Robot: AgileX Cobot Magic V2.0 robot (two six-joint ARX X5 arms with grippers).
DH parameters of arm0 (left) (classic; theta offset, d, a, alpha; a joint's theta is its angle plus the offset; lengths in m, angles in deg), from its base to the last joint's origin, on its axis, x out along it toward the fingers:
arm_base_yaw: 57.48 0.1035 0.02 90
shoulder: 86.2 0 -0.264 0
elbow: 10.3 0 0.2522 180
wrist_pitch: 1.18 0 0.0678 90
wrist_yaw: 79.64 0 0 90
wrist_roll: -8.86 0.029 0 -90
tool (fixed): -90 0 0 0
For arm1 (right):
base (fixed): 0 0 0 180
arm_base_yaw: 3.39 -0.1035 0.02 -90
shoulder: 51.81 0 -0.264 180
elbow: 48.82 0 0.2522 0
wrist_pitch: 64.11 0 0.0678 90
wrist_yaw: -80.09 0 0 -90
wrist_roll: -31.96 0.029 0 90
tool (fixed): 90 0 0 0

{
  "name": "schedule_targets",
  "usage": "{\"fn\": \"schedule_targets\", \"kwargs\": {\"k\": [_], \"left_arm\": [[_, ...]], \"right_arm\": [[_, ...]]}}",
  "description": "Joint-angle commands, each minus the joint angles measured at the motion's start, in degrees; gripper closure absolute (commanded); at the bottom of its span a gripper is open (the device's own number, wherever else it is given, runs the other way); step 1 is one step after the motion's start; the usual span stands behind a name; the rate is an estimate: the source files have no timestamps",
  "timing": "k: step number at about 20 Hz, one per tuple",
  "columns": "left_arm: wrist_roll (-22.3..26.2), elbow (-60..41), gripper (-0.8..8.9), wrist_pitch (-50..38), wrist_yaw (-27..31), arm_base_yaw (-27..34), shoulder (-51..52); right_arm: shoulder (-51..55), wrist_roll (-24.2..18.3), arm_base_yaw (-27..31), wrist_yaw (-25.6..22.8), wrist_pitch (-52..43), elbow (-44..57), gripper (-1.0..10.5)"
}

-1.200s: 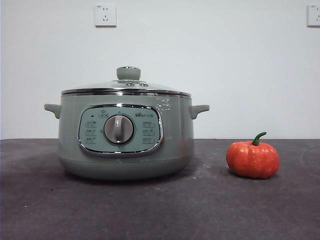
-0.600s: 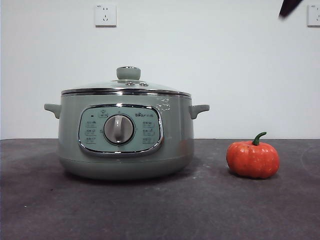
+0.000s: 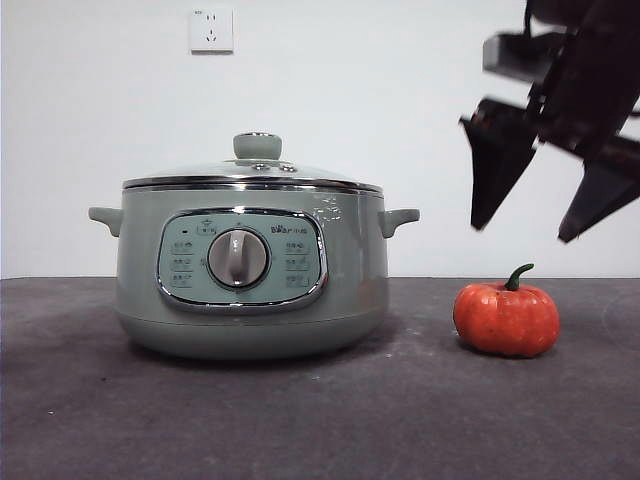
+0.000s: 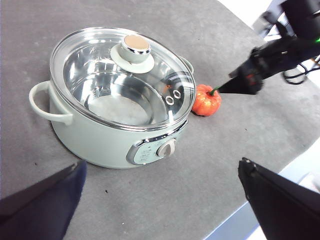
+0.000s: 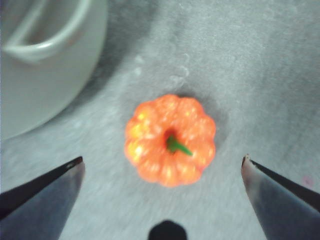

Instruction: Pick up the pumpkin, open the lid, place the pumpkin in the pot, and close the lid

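Observation:
The orange-red pumpkin [image 3: 506, 318] with a green stem sits on the dark table right of the pot [image 3: 250, 270]. It also shows in the right wrist view [image 5: 170, 140] and the left wrist view [image 4: 206, 100]. The glass lid [image 3: 252, 177] with its sage-green knob [image 3: 257, 146] rests shut on the pot; the left wrist view shows the lid [image 4: 122, 75] from above. My right gripper [image 3: 524, 232] is open and hangs directly above the pumpkin, apart from it; in the right wrist view the gripper [image 5: 162, 167] has the pumpkin between its jaws below. My left gripper [image 4: 162, 172] is open and empty, high above the table.
The pot's side handle [image 3: 398, 219] points toward the pumpkin. A white wall with a socket [image 3: 211, 30] stands behind the table. The table's edge [image 4: 260, 197] shows in the left wrist view.
My right arm has come down from the top right corner into view and now hangs above the pumpkin. The pot, the lid and the pumpkin have not moved.

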Motion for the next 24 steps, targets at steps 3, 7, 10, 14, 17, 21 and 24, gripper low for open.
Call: {"fn": "schedule_targets", "kwargs": {"k": [3, 7, 10, 14, 17, 21, 24], "left_arm": [[0.3, 0.0, 0.46, -0.5, 0.1, -0.2, 0.0], [0.3, 0.0, 0.46, -0.5, 0.1, -0.2, 0.0], [0.3, 0.0, 0.46, -0.5, 0.1, -0.2, 0.0], [0.3, 0.0, 0.46, -0.7, 0.1, -0.2, 0.0], [0.3, 0.0, 0.46, -0.7, 0.1, -0.2, 0.0], [0.3, 0.0, 0.51, -0.9, 2.2, -0.3, -1.2], [0.2, 0.0, 0.60, -3.8, 2.2, -1.4, -3.6]], "right_arm": [[-6.4, -0.2, -0.5, -1.3, -3.5, 0.0, 2.5], [-10.4, -0.2, -1.4, -1.4, -5.5, 0.0, 2.5], [-12.5, 0.0, -1.7, -1.6, -6.8, 0.0, 2.5], [-13.7, 0.5, -1.7, -3.6, -7.1, 0.0, 4.7], [-13.7, 1.0, -1.7, -3.9, -7.0, 0.0, 9.5], [-12.5, 1.5, -1.7, -3.9, -7.0, 0.0, 9.6], [-8.2, 1.5, -1.7, -3.9, -5.9, 0.0, 9.6]]}}
